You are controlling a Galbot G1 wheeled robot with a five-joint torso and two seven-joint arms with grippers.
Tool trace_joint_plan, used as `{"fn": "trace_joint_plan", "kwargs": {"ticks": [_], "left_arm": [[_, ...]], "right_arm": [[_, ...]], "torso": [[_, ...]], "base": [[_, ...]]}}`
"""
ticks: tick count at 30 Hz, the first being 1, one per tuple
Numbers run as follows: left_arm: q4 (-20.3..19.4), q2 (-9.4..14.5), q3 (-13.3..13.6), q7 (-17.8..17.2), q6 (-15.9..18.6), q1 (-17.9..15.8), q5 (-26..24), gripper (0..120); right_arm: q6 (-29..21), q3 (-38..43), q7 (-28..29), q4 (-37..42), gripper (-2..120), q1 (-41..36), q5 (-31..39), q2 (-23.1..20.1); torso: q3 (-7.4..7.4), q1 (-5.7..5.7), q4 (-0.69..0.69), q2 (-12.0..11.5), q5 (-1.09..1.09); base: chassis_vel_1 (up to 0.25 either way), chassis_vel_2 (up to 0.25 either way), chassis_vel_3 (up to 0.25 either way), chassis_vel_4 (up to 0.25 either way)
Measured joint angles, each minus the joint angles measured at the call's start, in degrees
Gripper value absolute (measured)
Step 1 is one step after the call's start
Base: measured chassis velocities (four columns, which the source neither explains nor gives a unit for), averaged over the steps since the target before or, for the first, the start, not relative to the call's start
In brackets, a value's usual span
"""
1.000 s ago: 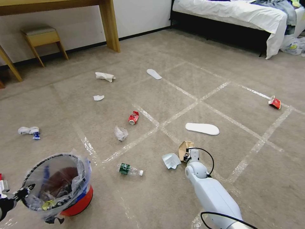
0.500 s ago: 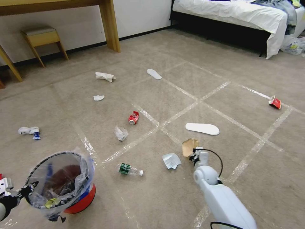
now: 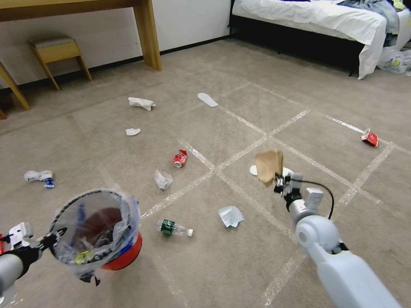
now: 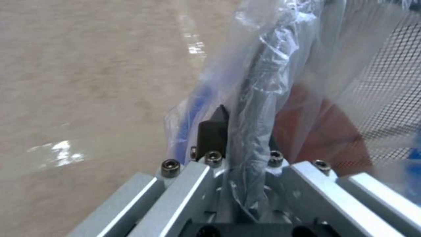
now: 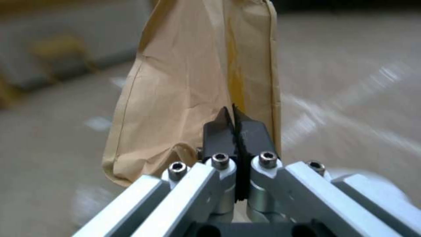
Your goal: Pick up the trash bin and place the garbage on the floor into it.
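Beige carpet floor [image 3: 239, 265], crossed by shiny tape lines in a grid; bed along the far wall, wooden bench legs and stool at far left.

Item 1: trash bin [image 3: 96, 229], red, lined with a clear bag, off the floor and tilted, mouth facing up and toward the camera. Left hand [image 3: 50, 239] is clamped on its rim at the side nearest the robot's left. Left wrist view adds the detail: dark rim and bag film [image 4: 254, 131] run straight between the closed fingers [image 4: 212, 131], mesh wall beside.

Item 2: brown paper bag [image 3: 269, 166], raised clear of the floor, right of the bin and well apart from it. Right hand [image 3: 280, 185] pinches its lower edge. Right wrist view shows the black fingers [image 5: 219, 131] pressed together on the paper, bag [image 5: 193, 85] standing long axis upright, away from the hand.

Item 3, garbage on the floor beyond the bin: plastic bottle [image 3: 174, 228] lying on its side, cap pointing away from the bin; white wrapper [image 3: 231, 216]; red can [image 3: 180, 158]; tissues [image 3: 141, 103]; slipper [image 3: 207, 99]; further red can [image 3: 370, 137] far right.
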Motion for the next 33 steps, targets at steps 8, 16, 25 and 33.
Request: {"fn": "trace_joint_plan", "kwargs": {"ticks": [8, 16, 25, 33], "left_arm": [[-2.42, 1.02, 6.34, -1.8, 0.0, -2.8, -0.69, 1], [-3.16, 2.4, 8.54, -3.25, 0.0, -3.78, -2.0, 1], [-3.28, 3.65, 8.65, -4.15, 0.0, -3.81, -3.08, 1], [-2.6, 4.54, 9.11, -4.96, 0.0, -4.87, -4.29, 1]], "right_arm": [[4.03, -3.2, -6.33, 14.6, 0, 0.34, 8.79, -7.74], [5.36, -16.1, -8.34, 18.86, 0, 8.52, 15.95, -13.55], [3.21, -35.73, -4.69, 18.47, 0, 25.96, 22.12, -12.09], [-1.35, -52.8, 2.29, 13.76, 0, 38.88, 25.96, -5.67]], "torso": [[0.0, 0.0, 0.0, 0.0, 0.0], [0.01, 0.0, -0.02, 0.0, -0.01], [0.01, 0.0, 0.0, 0.0, -0.01], [0.01, 0.0, -0.01, 0.0, -0.03]], "base": [[0.0, 0.0, 0.0, 0.0], [0.0, 0.0, 0.0, 0.0], [0.0, 0.0, 0.0, 0.0], [0.0, 0.0, 0.0, 0.0]]}}
